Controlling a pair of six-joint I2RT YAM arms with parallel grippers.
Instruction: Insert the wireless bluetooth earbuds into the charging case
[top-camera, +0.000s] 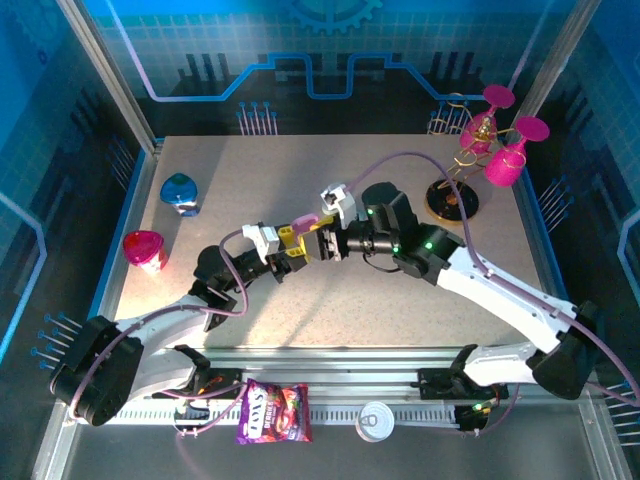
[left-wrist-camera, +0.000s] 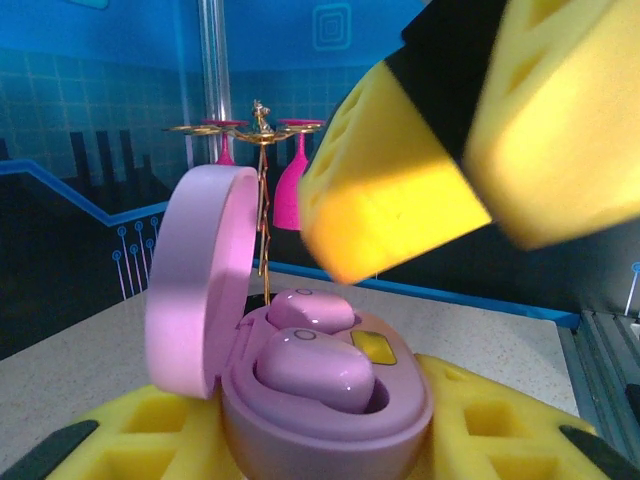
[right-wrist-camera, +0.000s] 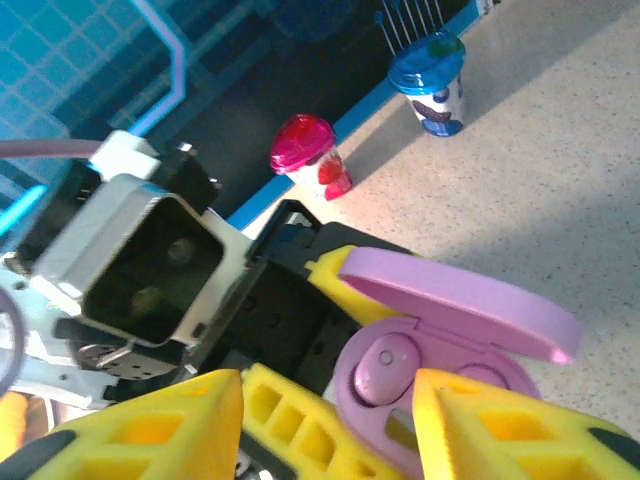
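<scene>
Two pastel purple earbuds (left-wrist-camera: 315, 368) are seen seated side by side in the wells of the purple charging case (left-wrist-camera: 330, 425). Its lid (left-wrist-camera: 195, 290) is swung open and stands upright at the case's left in the left wrist view. The case is clamped by its lower body between the yellow padded jaws of the left gripper (top-camera: 292, 242) and is held above the table (top-camera: 400, 320), near its middle.

The right gripper (right-wrist-camera: 325, 400) is found just above and beside the open case. Its yellow fingers (left-wrist-camera: 390, 190) are spread apart, nothing is grasped between them, and in the left wrist view they are seen clear of the buds. Through the gap between them, in the right wrist view, one bud is seen in its well under the tilted lid, which is the part of the case farthest from those fingers.

Toward the table's left edge a pink-lidded cup (top-camera: 145, 250) and a blue-lidded cup (top-camera: 180, 192) are stood upright, well apart from the case. Printed labels are carried on both, but the print is too blurred to be read. At the far right corner a gilt stand (top-camera: 452, 200) is hung with pink glasses (top-camera: 503, 165). On the metal rail at the near edge a purple snack bag (top-camera: 273, 412) is laid flat beside a can (top-camera: 378, 420). Large pale letters are printed on the bag, but they cannot be made out with certainty.
</scene>
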